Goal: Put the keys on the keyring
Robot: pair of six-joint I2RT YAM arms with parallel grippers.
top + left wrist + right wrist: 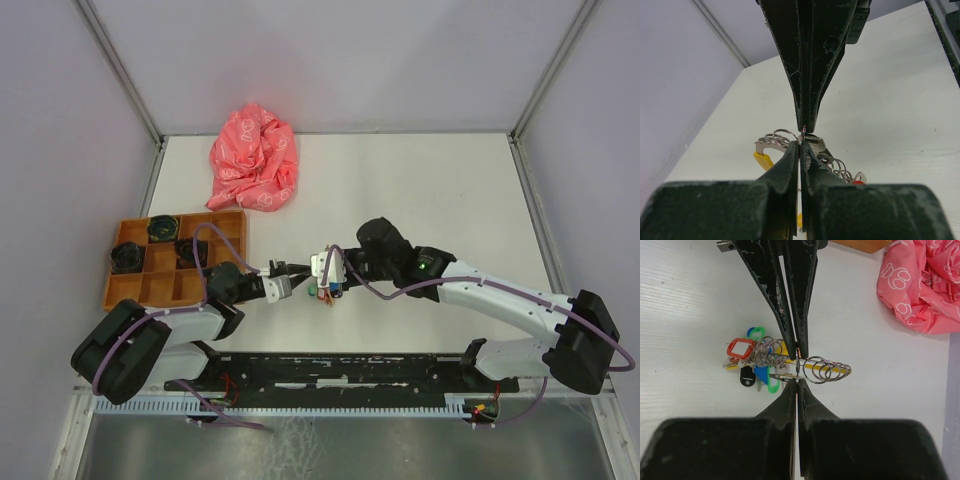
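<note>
**Both hands on ring, threading unconfirmed**

R hand (797,381) pinched shut on the thin keyring (798,367) wire. L hand (800,146) opposite, tips meeting, also closed to a slit on same ring. Just beside, in tag bundle held above tabletop (690,300): red-head key (740,348) & black-head key (746,376). Can't tell if either is threaded. Judged mid-task, w/ joining left to do.

White table (430,190), pale lavender walls (340,60)
</note>
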